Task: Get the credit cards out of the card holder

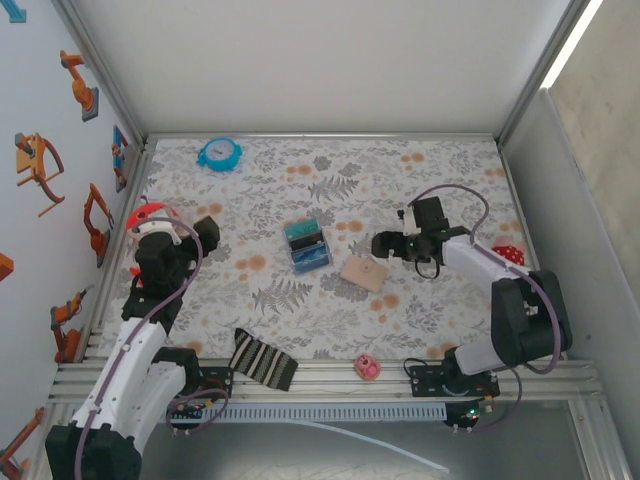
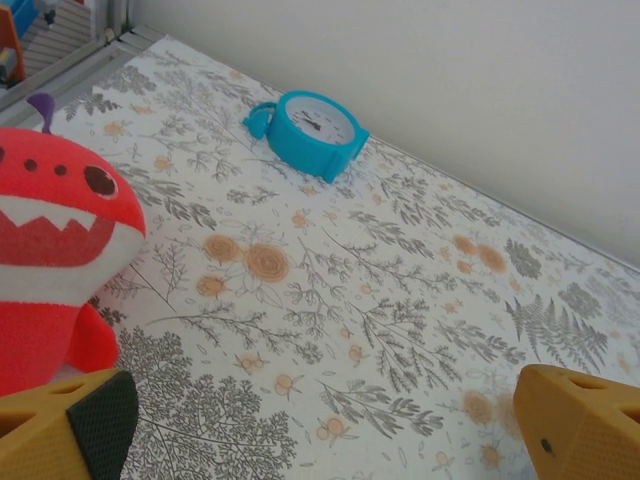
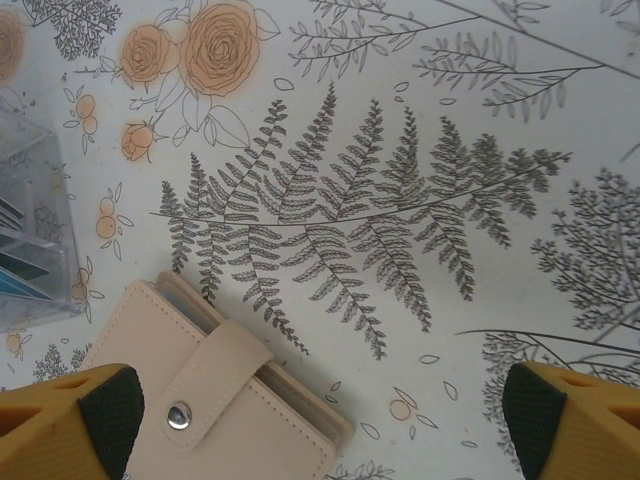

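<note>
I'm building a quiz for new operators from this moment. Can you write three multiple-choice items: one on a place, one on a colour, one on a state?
1. Where does the card holder lie relative to the clear box? A. to its left B. on top of it C. to its right
2. What colour is the alarm clock? A. red B. blue C. yellow
3. The card holder is: A. closed, strap snapped B. spread open C. lifted off the table

Answers: 1 C, the top view shows it right of the box. 2 B, its case is blue. 3 A, the right wrist view shows the strap snapped across it.
</note>
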You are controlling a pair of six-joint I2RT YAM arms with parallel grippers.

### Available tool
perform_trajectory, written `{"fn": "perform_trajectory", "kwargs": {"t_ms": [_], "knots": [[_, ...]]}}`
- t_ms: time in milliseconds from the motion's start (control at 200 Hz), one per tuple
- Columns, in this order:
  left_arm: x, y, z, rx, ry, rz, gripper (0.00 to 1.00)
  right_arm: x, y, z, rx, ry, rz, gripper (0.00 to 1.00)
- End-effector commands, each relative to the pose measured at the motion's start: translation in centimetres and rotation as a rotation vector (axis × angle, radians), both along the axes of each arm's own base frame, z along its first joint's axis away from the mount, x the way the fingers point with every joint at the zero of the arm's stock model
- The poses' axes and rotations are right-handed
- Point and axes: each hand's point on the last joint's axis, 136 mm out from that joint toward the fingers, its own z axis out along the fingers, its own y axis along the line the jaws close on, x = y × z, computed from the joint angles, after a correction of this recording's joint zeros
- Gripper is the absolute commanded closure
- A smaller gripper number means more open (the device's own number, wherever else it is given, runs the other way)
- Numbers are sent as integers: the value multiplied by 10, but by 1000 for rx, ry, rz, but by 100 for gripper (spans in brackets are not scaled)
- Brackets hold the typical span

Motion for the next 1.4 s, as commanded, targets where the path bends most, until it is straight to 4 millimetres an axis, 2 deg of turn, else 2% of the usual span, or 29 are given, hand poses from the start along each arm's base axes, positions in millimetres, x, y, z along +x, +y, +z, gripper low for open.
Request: {"fn": "perform_trajectory", "kwargs": {"t_ms": [0,230,516,771,1057,1352,1397], "knots": [[-6,-7,-17,-50,63,-18,3,2,14,3,28,25,37,8],[-2,-13,-23,-69,87,-32,3,0,35,-12,48,79,88,12],[4,-13,-31,-62,134,-25,3,-19,52,-33,67,176,124,18],[7,-15,-33,-61,150,-30,3,-47,67,-27,133,244,132,26],[9,-18,-33,-61,153,-41,3,-79,75,-37,117,303,104,37],[12,-21,-34,-54,166,-54,3,-89,68,-51,-58,276,91,38],[12,-22,-35,-53,170,-55,3,-89,67,-52,-86,266,94,35]]}}
